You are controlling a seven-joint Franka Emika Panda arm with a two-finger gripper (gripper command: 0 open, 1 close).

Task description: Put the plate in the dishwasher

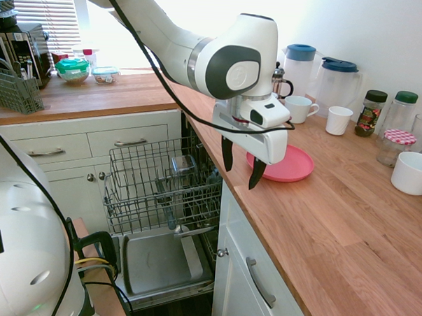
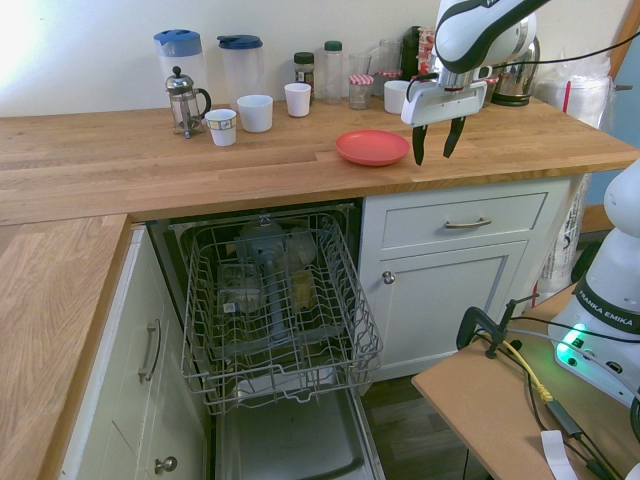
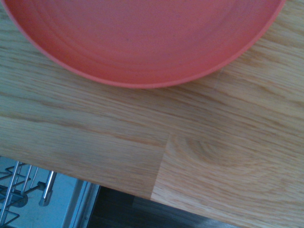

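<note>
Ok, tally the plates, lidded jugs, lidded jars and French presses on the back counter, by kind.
Plate: 1
Lidded jugs: 2
Lidded jars: 3
French press: 1
Total: 7

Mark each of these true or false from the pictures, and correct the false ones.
1. The plate lies flat on the wooden counter. True.
2. The gripper is closed on the plate's rim. False: its jaws stand open and empty, above the counter beside the plate.
3. The dishwasher door is down and its wire rack is pulled out. True.
4. The plate already stands between the rack's prongs. False: it is on the counter.
5. A white bowl sits on top of the plate. False: nothing lies on the plate; the white bowl stands apart on the counter.
</note>
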